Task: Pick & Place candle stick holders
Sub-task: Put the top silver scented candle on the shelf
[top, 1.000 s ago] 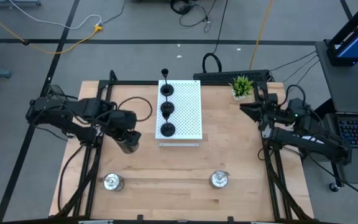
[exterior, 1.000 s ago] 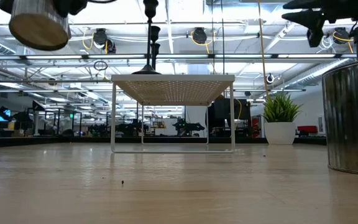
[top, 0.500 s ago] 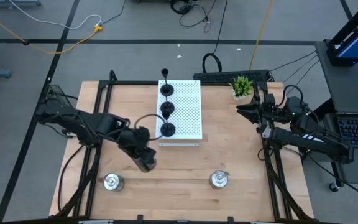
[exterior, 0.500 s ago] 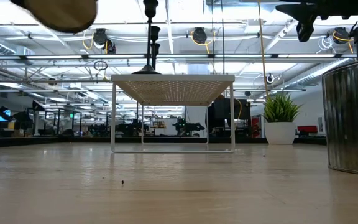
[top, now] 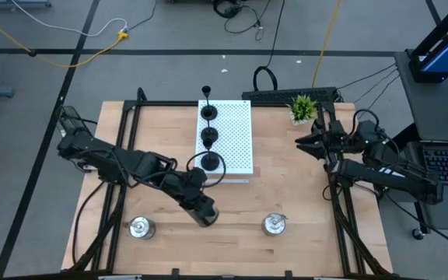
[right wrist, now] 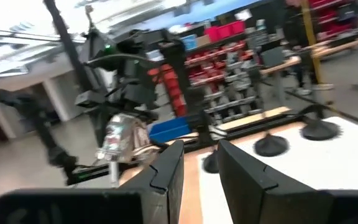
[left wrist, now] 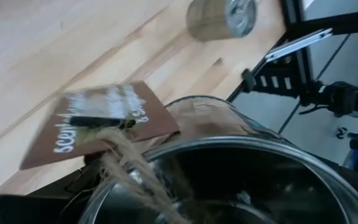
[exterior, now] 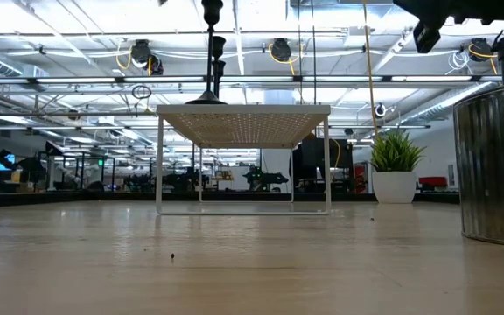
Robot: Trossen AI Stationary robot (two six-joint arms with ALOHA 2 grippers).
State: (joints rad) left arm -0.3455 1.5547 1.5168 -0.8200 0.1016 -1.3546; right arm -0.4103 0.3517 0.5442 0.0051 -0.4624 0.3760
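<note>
A silver holder (top: 205, 213) is pinched in the left gripper (top: 204, 211) above the bench (top: 302, 194) middle; only the left wrist view shows its brown tag (left wrist: 98, 127). Two silver holders (top: 140, 227) (top: 274, 225) stand near the front edge. Three black holders (top: 208, 137) stand on the white board (top: 236, 140). The right gripper (top: 302, 141), near the right edge, shows a narrow gap. The low view cuts off both arms.

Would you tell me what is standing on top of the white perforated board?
Three black candle stick holders stand in a row along the left side of the white perforated board. The nearest one's base is partly covered by the left arm's cable.
</note>
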